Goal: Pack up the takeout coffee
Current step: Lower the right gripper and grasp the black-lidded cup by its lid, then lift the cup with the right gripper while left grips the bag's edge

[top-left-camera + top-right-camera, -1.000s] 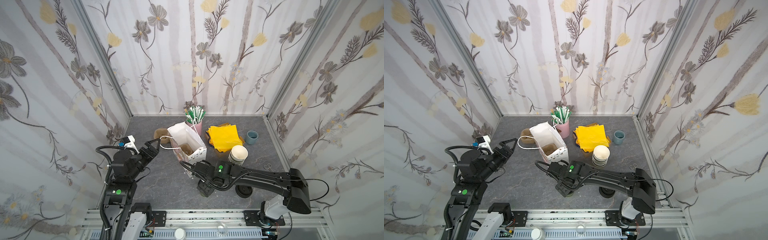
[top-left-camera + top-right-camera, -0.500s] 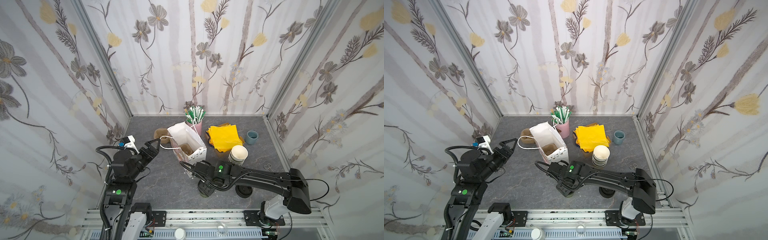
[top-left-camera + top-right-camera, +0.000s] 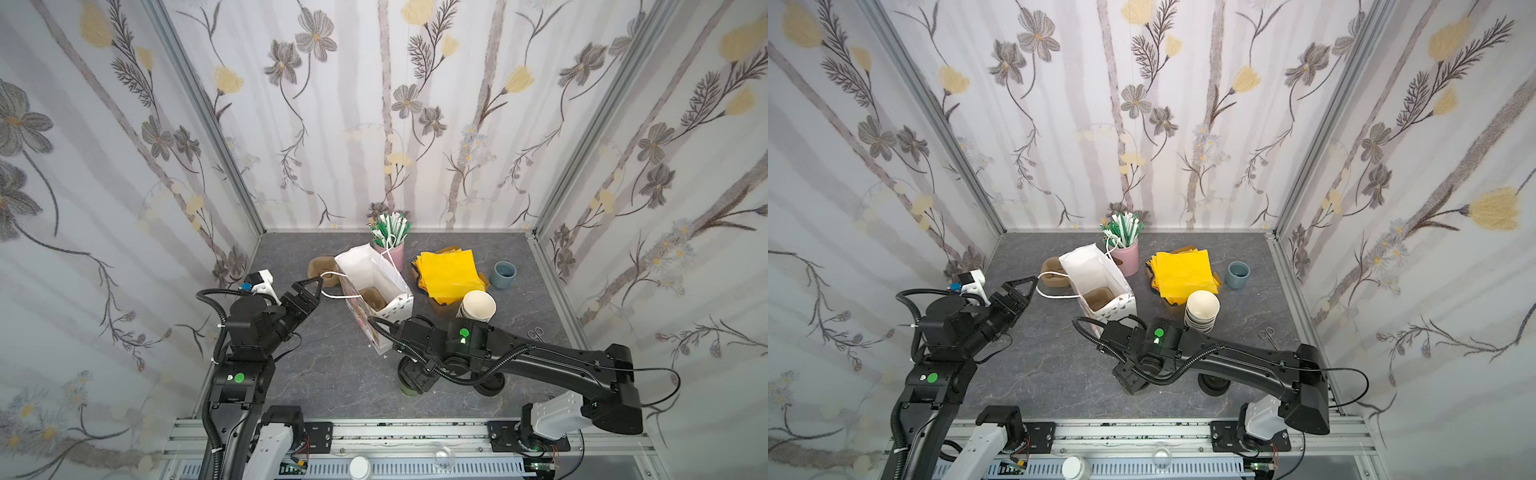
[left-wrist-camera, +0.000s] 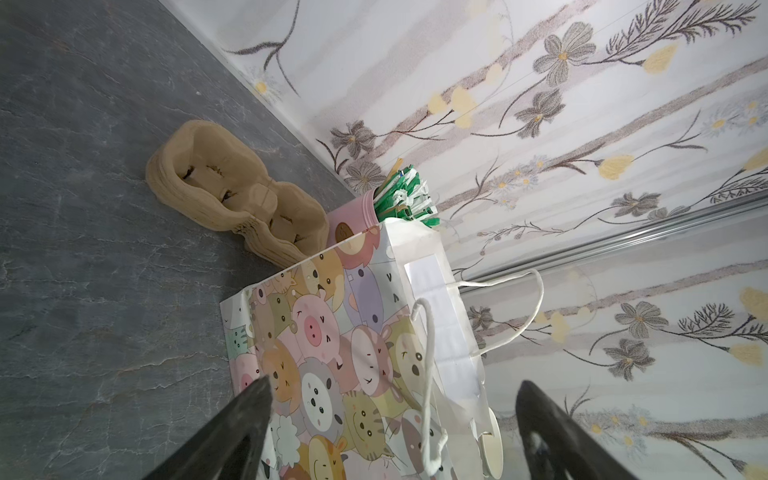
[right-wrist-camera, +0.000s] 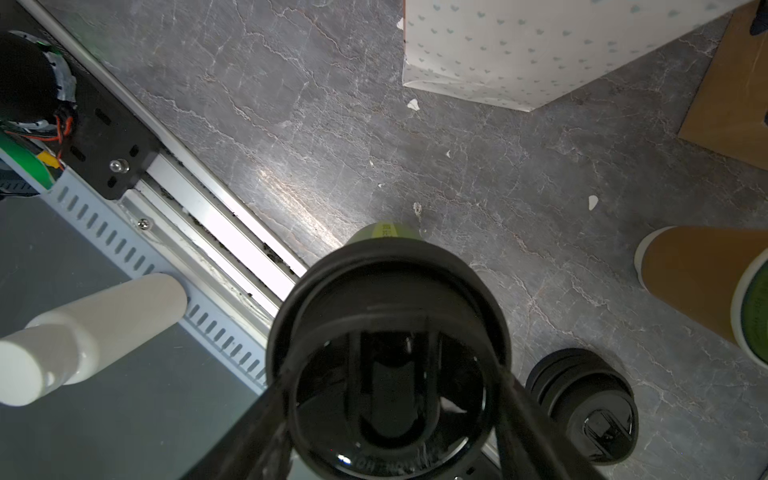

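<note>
Now the right gripper has narrowed its jaws from a second ago and clasps the takeout coffee, a small brownish-green paper cup with a round black plastic sip lid. It is held above the grey stone-look table near the front edge, before the cartoon-printed white paper bag. The pick looks secured, and lifting is under way. The left gripper is spread wide beside the bag, holding nothing. A low pile of black lids sits just beside the cup, a stack of lidless cups crowds the right arm, and the bag's tall wall must be cleared.
</note>
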`<state>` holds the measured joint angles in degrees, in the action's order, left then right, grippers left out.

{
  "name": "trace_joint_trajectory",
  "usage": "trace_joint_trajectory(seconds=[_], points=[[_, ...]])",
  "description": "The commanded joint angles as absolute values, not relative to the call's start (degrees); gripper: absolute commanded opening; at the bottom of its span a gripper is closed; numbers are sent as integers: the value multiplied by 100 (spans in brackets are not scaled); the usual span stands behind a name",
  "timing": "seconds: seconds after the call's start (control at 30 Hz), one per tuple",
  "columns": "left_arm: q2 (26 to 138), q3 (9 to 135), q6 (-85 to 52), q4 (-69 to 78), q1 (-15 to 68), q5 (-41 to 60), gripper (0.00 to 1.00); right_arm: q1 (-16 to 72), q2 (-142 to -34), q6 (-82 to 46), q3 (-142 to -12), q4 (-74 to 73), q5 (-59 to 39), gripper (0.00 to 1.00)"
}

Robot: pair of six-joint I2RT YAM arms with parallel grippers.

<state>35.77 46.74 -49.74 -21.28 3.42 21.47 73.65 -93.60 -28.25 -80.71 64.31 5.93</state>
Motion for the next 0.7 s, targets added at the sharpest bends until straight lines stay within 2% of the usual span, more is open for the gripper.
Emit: trace_joint_trajectory(seconds=[0.0, 0.33, 0.47, 0.67], points=[[3688, 4737, -4931, -1860, 342, 2401, 92, 7461, -9275, -3287, -8313, 6840, 689, 68], [4081, 4828, -4913, -1861, 396, 3101, 92, 7620, -9177, -3692, -9196, 7480, 947, 68], [4198, 4895, -4927, -1863, 573, 3038, 92, 7625, -9192, -3701, -9713, 7745, 1069, 68], [4441, 5014, -4866, -1863, 933, 2914, 79, 7619, -9176, -3672, -10324, 7770, 1131, 68]])
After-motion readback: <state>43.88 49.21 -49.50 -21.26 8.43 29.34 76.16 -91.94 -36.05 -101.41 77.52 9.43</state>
